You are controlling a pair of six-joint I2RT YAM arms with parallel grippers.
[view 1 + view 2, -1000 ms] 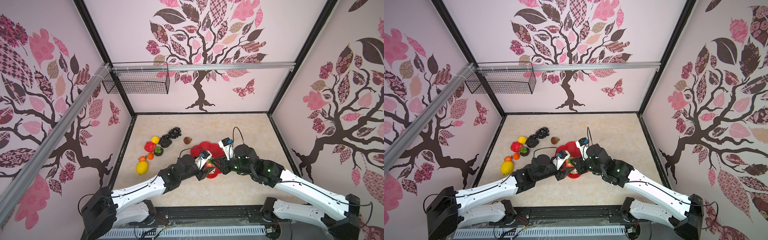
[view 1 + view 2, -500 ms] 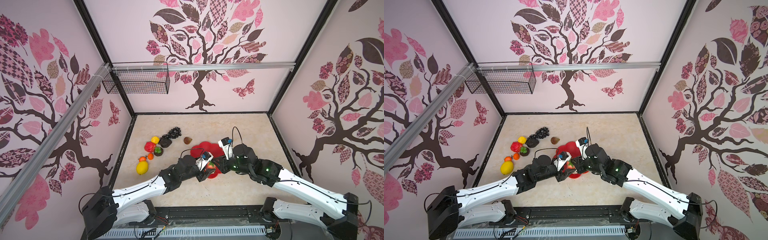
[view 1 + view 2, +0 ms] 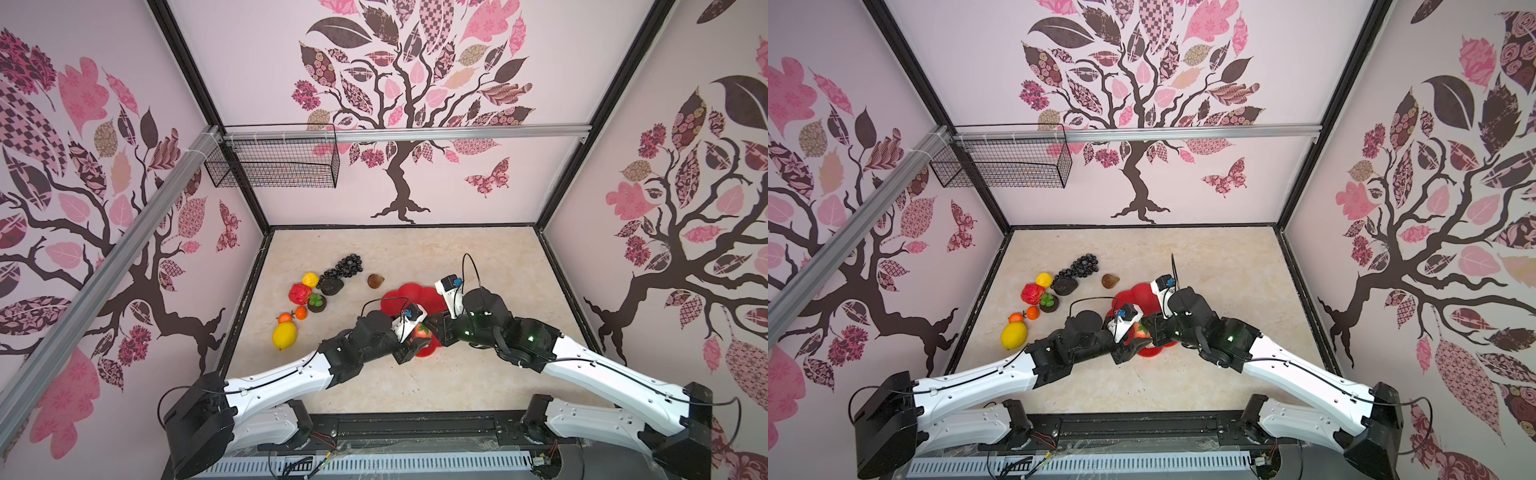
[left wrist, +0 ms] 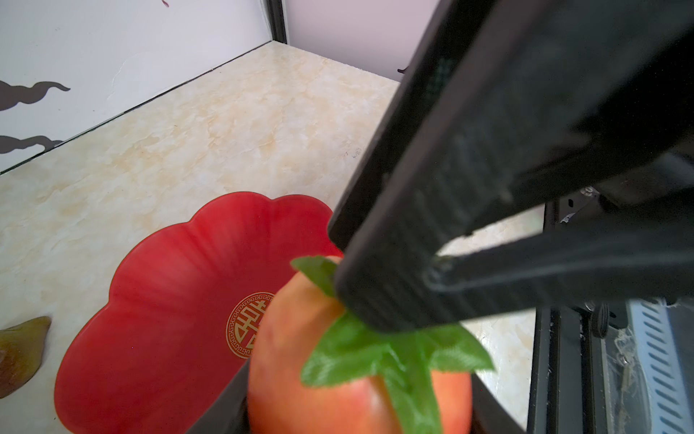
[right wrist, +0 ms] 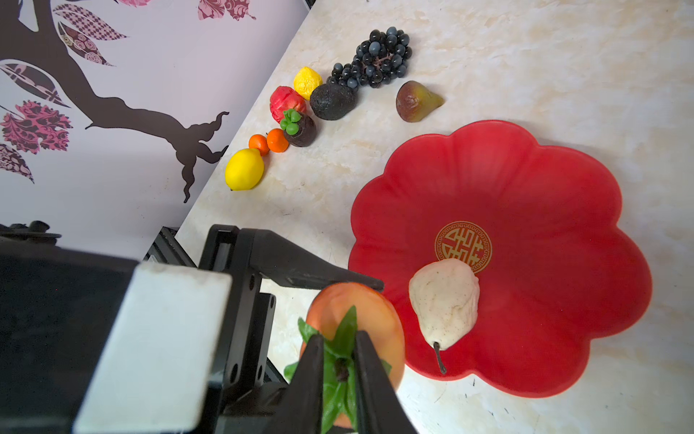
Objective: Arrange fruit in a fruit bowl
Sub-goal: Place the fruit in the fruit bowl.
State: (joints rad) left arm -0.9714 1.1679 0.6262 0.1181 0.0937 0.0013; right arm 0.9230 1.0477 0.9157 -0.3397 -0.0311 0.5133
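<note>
My left gripper is shut on the red apple, gripping its body just above the near-left rim of the fruit bowl. The right gripper comes in from the opposite side. Its fingers pinch the apple's green leaves, with the stem in the narrow gap between them. In both top views the apple sits between the two wrists. A cream pear lies in the bowl by the gold emblem. The arms hide it from above.
Along the left wall lie a lemon, two oranges, a strawberry, a small yellow fruit, an avocado, grapes and a fig. A wire basket hangs at the back left.
The right gripper's fingers have narrowed onto the apple's leaves and stem. Both arms and the apple have hardly shifted.
</note>
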